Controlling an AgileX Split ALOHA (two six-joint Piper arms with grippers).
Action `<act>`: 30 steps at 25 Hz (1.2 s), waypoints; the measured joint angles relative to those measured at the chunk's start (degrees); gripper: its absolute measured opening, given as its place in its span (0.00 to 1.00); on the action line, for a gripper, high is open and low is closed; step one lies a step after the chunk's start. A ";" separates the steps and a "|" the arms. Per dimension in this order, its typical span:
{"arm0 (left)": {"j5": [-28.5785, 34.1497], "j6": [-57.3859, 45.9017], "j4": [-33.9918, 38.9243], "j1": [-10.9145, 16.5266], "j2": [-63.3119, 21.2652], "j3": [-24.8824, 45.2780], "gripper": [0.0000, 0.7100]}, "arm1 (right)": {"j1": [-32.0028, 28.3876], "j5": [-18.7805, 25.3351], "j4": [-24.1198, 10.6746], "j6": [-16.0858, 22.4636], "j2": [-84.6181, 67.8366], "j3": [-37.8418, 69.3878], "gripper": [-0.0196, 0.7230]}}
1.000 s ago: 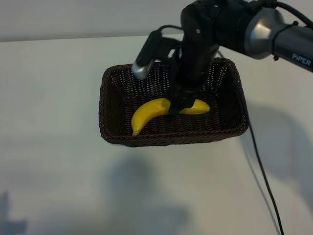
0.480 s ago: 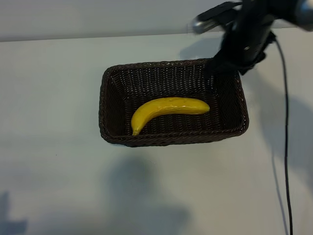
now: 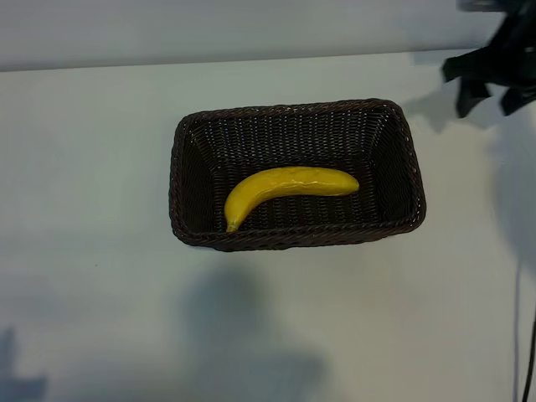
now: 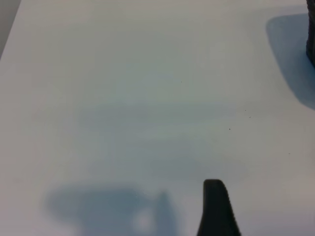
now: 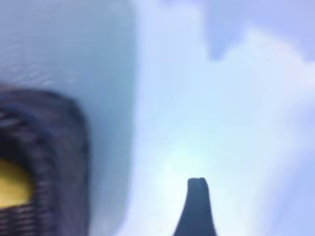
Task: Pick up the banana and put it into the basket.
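Looking down from the exterior view, I see the basket [image 3: 297,174] sitting on the white desk [image 3: 100,167], and the banana [image 3: 286,188] lies inside it on the woven floor, alone in there. It curves along the basket's length, its tapered tip toward the left wall and its thicker end toward the right, clear of the rim.

My right hand [image 3: 487,79] hangs at the upper right edge of that view, beside the basket's far right corner and apart from it. Its fingers stand apart and hold nothing.

My right wrist view adds what the exterior cannot: one dark fingertip [image 5: 196,206] over bare desk, and, blurred at the side, a rounded corner of the basket [image 5: 59,147] with a patch of yellow banana [image 5: 12,189] showing within.

My left hand is outside the exterior view. Its wrist view gives only one dark fingertip [image 4: 216,209] above bare desk, with a sliver of something dark at the edge that I cannot identify. That left hand is spread open too, gripping nothing.
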 joint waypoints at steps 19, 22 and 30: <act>0.00 0.00 0.00 0.00 0.00 0.00 0.70 | -2.61 8.09 -5.75 -2.72 -3.96 4.47 0.82; 0.00 0.00 0.00 0.00 0.00 0.00 0.70 | -2.61 8.09 -8.64 -2.67 -8.40 9.41 0.82; 0.00 0.00 0.00 0.00 0.00 0.00 0.70 | -2.66 8.14 -9.86 -1.19 -26.01 22.86 0.82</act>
